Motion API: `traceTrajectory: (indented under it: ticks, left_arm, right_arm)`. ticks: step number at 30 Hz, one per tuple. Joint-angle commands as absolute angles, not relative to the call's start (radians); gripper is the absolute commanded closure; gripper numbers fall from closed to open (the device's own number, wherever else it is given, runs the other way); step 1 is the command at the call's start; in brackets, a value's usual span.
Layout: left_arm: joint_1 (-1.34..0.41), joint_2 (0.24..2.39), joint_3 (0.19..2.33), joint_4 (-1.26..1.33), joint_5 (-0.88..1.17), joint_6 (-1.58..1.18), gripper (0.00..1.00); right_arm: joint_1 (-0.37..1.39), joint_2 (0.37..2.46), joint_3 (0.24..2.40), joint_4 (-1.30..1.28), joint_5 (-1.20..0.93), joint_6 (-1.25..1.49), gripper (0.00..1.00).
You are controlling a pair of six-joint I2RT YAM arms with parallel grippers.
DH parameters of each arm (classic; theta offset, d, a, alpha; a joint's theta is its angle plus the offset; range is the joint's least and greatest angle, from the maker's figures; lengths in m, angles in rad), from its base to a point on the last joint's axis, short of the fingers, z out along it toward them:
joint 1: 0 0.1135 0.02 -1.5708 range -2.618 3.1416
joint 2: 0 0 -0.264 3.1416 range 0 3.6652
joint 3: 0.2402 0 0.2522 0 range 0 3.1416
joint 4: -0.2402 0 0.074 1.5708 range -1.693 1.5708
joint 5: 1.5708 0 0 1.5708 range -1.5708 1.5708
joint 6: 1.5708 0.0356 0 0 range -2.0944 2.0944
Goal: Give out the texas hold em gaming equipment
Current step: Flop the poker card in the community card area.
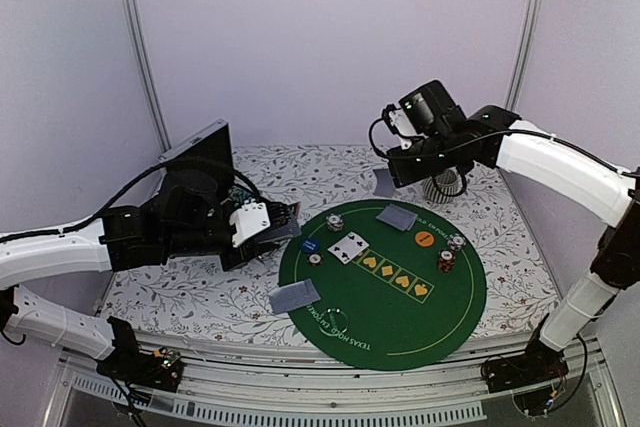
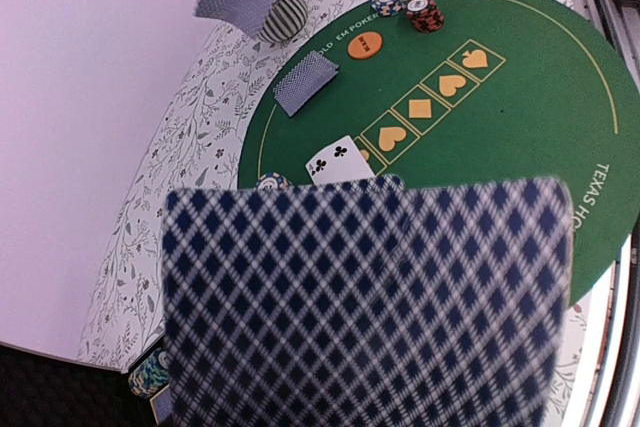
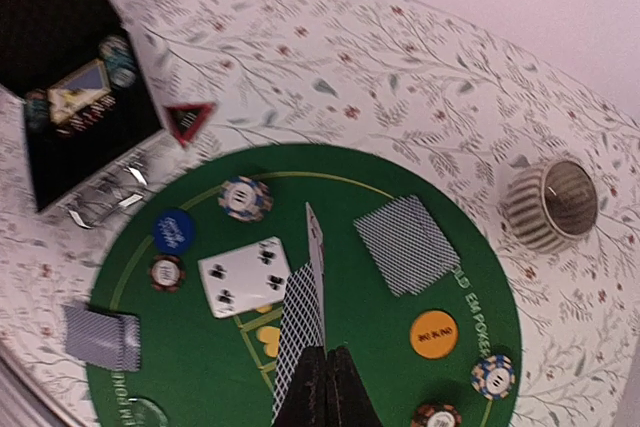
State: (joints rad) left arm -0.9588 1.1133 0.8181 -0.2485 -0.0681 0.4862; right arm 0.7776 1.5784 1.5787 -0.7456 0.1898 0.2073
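Left gripper (image 1: 278, 220): held level above the floral cloth, just left of the green mat (image 1: 400, 322). Fingers are hidden in the wrist view by a pack of cards (image 2: 370, 297), backs toward the lens. The pack is seen clamped at the fingertips from above.

Right gripper (image 3: 325, 382): raised over the far side of the mat. Fingers are pressed together on a single card (image 3: 305, 327), seen nearly edge-on.

On the mat are noted:
- a face-up club card (image 3: 245, 275) left of centre
- a face-down pile (image 3: 407, 244) at the far side
- another face-down pile (image 3: 100, 337) at the near-left rim
- a blue disc (image 3: 174, 230) and an orange disc (image 3: 433, 333)
- chip stacks (image 3: 245, 198) beside the face-up card and at the right

A red triangle (image 3: 189, 119) is seen on the cloth, just beside the open case (image 3: 60, 67). A ribbed cup (image 3: 552, 204) is seen off the mat, at the far right.
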Motion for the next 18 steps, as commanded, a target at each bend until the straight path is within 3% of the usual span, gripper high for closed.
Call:
traceTrajectory:
  ticks: [1,9,18]
  left_arm:
    - [-0.95,1.112,0.817,-0.229,-0.068,0.488,0.58]
    - [-0.95,1.112,0.816,-0.229,-0.074,0.492,0.58]
    - [-0.948,1.109,0.815,-0.229,-0.074,0.491,0.57]
  right_arm:
    - [0.798,1.721,1.627,-0.97,0.53,0.21,0.98]
    - [0.927,2.018,1.732,-1.195,0.761,0.228,0.98]
    - [1.01,2.224,1.769,-1.158,0.581,0.166,0.98]
